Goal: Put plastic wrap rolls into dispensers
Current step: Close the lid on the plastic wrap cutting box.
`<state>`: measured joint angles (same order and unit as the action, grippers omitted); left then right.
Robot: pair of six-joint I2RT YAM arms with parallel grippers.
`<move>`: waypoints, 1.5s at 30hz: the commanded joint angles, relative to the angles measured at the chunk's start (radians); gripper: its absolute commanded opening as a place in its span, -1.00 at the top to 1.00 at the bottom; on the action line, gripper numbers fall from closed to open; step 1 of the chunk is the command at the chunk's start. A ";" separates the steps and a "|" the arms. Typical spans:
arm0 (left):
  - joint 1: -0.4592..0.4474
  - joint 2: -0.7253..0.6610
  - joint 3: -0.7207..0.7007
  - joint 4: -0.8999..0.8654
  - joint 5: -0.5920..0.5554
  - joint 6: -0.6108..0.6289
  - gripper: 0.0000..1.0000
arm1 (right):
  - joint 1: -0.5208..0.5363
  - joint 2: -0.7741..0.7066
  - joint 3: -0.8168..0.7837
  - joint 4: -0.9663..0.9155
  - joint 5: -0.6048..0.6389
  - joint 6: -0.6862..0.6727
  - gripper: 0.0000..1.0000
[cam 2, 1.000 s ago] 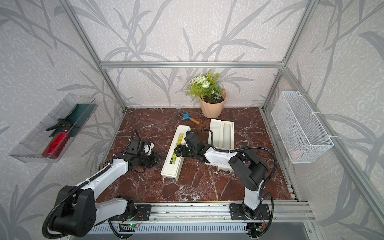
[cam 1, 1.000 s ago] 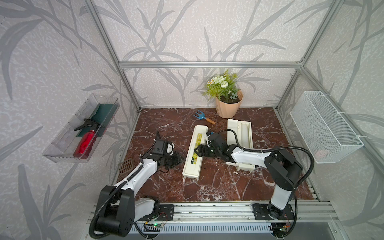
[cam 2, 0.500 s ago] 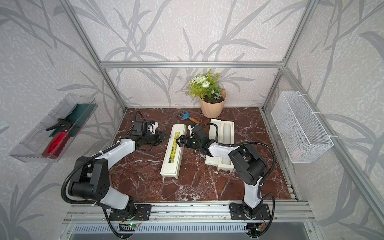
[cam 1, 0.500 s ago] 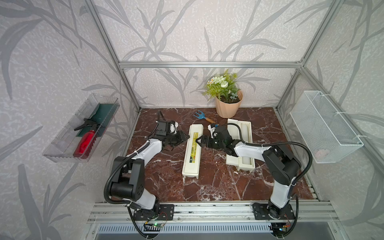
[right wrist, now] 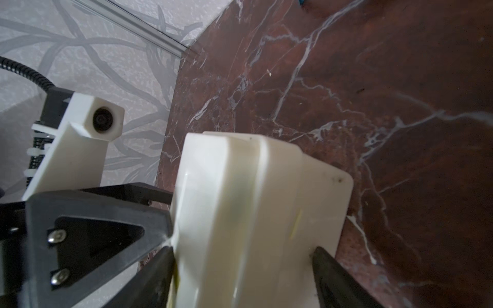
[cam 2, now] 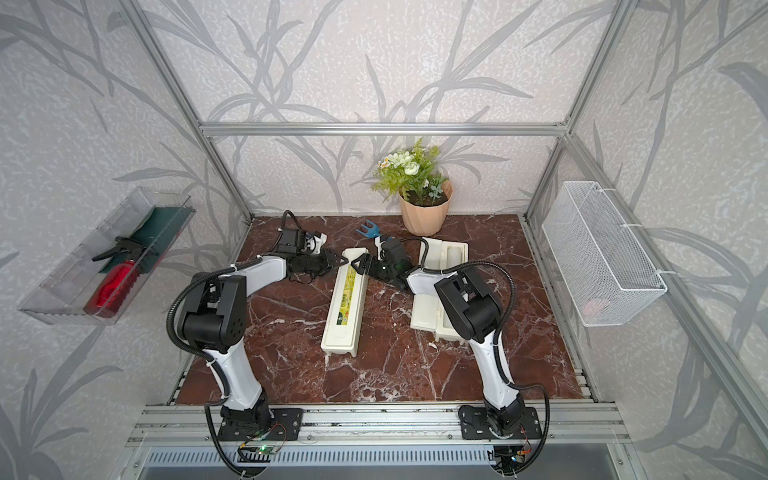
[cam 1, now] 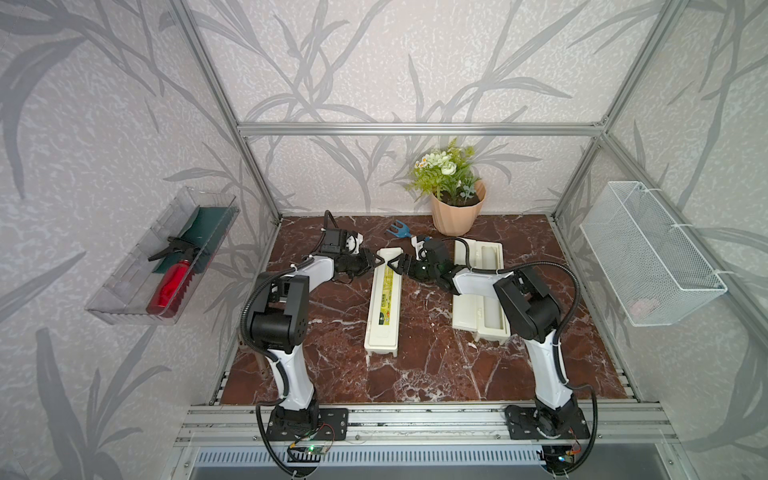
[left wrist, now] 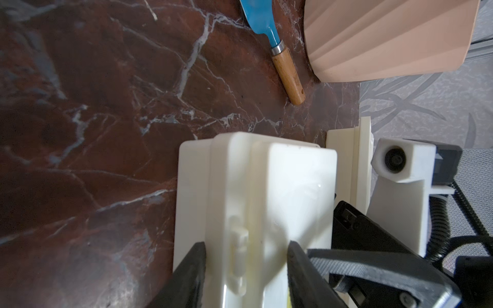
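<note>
Nearest on the worktop (cam 1: pixel 415 374), centre dispenser (cam 1: pixel 384 307) lying lengthwise with labelled lid down, contents hidden; just to its right, second dispenser (cam 1: pixel 471 313) lying open, partly behind the right arm, load not determinable. No plastic wrap rolls seen loose, so loading judged largely done, second lid left to close. At the centre box's far end, left gripper (cam 1: pixel 377 262) and right gripper (cam 1: pixel 392 265) facing, fingers apart astride it; gripping or merely touching not determinable.

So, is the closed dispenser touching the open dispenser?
Apart. In both top views a strip of the marble table shows between the closed dispenser and the open dispenser.
</note>
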<state>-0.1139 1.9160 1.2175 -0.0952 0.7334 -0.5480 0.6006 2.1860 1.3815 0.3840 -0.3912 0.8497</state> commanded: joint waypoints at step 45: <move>-0.224 -0.116 0.298 -0.550 -0.523 0.211 -0.08 | -0.060 -0.292 0.024 -0.241 0.059 -0.262 -0.61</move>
<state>-0.2920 1.8851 1.5341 -0.5907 0.3237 -0.3527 0.5659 1.9751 1.4662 0.1310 -0.3706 0.6350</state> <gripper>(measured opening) 0.540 0.802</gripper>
